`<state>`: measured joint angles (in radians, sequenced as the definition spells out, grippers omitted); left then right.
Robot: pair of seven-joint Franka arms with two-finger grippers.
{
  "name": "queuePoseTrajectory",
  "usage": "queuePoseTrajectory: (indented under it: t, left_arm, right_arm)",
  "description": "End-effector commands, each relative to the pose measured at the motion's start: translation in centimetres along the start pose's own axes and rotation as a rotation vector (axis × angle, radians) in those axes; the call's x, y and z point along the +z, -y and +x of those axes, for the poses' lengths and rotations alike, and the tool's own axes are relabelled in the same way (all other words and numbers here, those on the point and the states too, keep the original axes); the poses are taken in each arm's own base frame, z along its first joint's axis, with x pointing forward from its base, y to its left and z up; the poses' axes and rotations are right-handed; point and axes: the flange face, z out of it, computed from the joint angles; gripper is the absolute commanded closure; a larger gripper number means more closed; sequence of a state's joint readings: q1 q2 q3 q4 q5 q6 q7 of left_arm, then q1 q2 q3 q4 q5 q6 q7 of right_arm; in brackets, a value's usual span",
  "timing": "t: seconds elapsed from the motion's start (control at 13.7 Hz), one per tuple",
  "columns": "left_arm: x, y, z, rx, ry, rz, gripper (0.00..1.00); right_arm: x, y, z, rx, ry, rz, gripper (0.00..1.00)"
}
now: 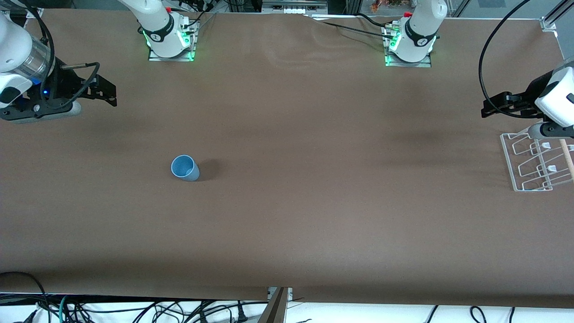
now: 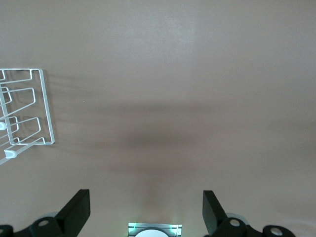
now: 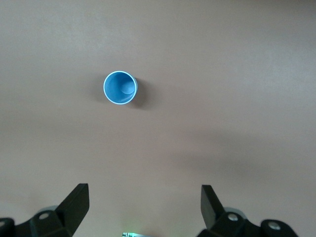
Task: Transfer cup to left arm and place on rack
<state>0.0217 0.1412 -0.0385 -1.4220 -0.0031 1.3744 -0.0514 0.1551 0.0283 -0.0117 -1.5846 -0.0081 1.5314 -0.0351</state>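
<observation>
Standing upright, cup | well apart from spread right gripper | left gripper spread beside rack

A brown table cover fills nearly the whole front view, smooth and matte, and it is the plain brown ground in both wrist views too. Near the top centre of the frame it shows faint ripples. Along the bottom edge runs a white strip of floor, with a tangle of black cables in the lower left and a few more cable loops in the lower right. A grey metal bracket juts up at the bottom centre. In the upper right corner stands a piece of aluminium frame.
</observation>
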Motion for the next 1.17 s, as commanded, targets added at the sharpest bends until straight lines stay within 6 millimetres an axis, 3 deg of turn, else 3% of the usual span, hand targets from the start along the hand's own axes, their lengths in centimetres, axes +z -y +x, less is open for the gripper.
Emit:
queuePoseTrajectory:
  t: [0.0, 0.51, 0.8, 1.1]
  left_arm:
    - [-0.6, 0.3, 0.3, -0.009, -0.009, -0.017, 0.0]
    - [-0.6, 0.1, 0.3, -0.005, -0.009, -0.017, 0.0]
    - [-0.6, 0.2, 0.3, -0.007, -0.007, -0.017, 0.0]
    - [-0.6, 0.2, 0.3, -0.006, -0.009, -0.017, 0.0]
  right_arm:
    - [-0.3, 0.0, -0.4, 0.021, -0.002, -0.01, 0.0]
    - [-0.7, 0.5, 0.0, 0.01, -0.017, -0.01, 0.0]
    - [-0.4, -2.5, 0.1, 0.071, -0.017, 0.004, 0.0]
    - [3.1, -2.2, 1.9, 0.058, 0.054, -0.01, 0.0]
